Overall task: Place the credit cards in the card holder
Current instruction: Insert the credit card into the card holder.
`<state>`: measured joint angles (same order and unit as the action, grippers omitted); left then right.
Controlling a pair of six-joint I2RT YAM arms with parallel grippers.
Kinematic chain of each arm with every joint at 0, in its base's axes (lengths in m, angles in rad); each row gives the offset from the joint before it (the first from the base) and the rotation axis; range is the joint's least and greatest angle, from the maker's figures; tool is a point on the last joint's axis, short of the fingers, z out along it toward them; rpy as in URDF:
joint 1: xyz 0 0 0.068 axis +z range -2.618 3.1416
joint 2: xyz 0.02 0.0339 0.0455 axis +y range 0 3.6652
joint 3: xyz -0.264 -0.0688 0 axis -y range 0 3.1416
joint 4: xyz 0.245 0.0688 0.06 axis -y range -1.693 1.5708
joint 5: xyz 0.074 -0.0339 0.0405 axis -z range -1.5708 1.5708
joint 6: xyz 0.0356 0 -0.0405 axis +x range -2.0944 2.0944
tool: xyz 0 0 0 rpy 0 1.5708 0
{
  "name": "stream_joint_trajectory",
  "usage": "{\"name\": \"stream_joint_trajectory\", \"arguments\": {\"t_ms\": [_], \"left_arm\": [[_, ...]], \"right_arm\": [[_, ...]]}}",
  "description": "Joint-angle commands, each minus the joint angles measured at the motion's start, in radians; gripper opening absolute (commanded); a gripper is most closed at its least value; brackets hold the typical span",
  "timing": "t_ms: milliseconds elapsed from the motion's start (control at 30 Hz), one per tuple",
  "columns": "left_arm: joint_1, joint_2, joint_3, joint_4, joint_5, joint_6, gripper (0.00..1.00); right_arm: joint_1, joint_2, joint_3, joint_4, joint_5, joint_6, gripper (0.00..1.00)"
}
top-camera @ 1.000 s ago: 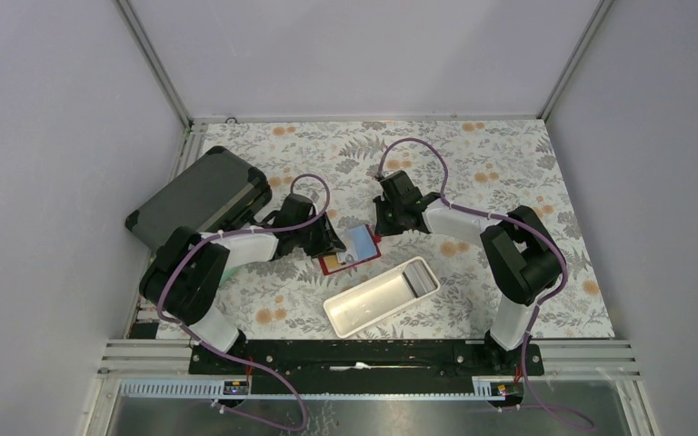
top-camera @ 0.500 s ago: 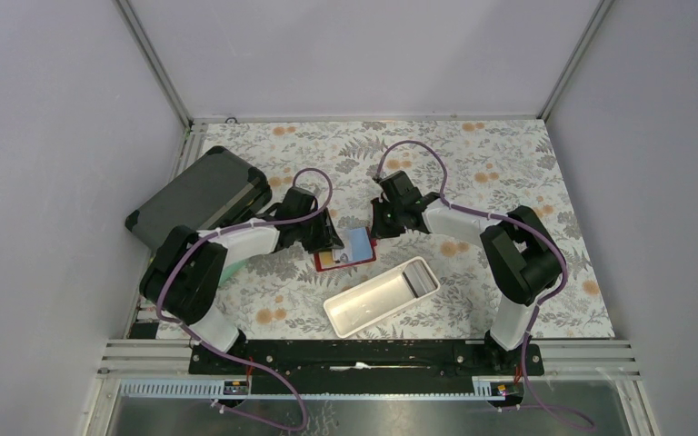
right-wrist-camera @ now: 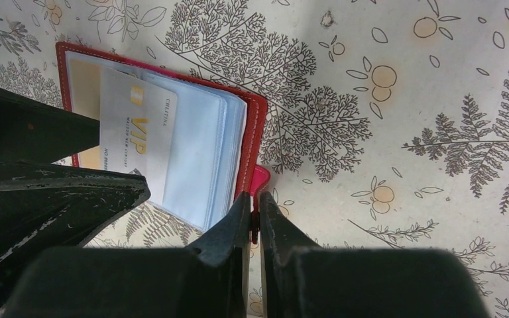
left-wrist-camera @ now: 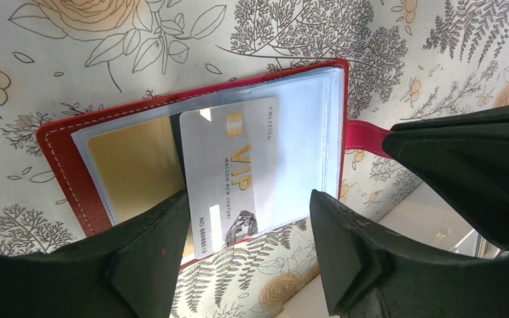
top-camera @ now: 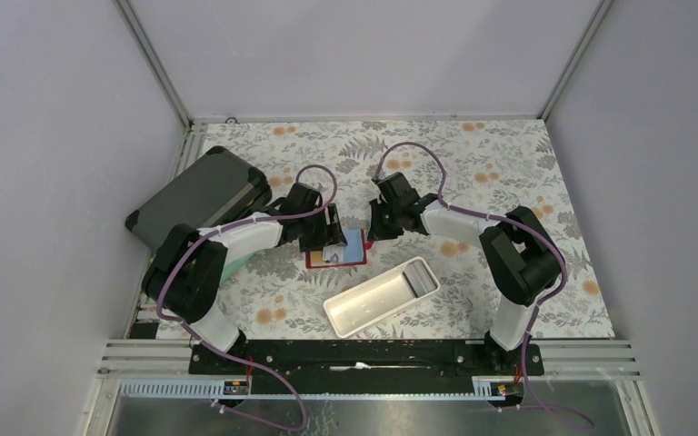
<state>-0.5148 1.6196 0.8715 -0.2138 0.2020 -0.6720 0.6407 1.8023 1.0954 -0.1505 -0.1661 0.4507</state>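
Since lying open and flat on the flowery table [top-camera: 509, 163], with the grey case [top-camera: 202, 193] off to the left and the white tray [top-camera: 382, 297] just in front, pretty easy to spot the red wallet [left-wrist-camera: 63, 179]. Left gripper [left-wrist-camera: 248, 248] spread apart, fingers either side of the pale VIP card [left-wrist-camera: 228, 165] lying across the clear sleeves, yellow-brown card [left-wrist-camera: 132, 159] behind the plastic right beside it. Right gripper [right-wrist-camera: 255, 202] pinched tight on the wallet's little strap [left-wrist-camera: 364, 136].
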Motion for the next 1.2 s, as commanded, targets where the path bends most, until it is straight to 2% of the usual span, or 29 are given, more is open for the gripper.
{"name": "stream_joint_trajectory", "arguments": {"t_ms": [0, 400, 867, 1000, 1167], "left_arm": [[-0.009, -0.024, 0.031, -0.048, -0.058, 0.025, 0.69], [-0.064, -0.01, 0.059, -0.058, -0.052, 0.032, 0.73], [-0.078, 0.027, 0.106, -0.082, -0.031, 0.05, 0.79], [-0.08, 0.017, 0.12, -0.103, -0.044, 0.073, 0.88], [-0.08, -0.005, 0.126, -0.129, -0.082, 0.09, 0.95]], "right_arm": [[0.01, -0.004, -0.002, -0.003, 0.023, 0.012, 0.0], [0.021, 0.0, 0.004, -0.004, 0.027, 0.016, 0.0], [0.038, 0.005, 0.012, -0.011, 0.031, 0.022, 0.0], [0.038, -0.008, 0.006, -0.01, 0.046, 0.024, 0.0], [0.038, -0.018, 0.002, -0.021, 0.068, 0.024, 0.0]]}}
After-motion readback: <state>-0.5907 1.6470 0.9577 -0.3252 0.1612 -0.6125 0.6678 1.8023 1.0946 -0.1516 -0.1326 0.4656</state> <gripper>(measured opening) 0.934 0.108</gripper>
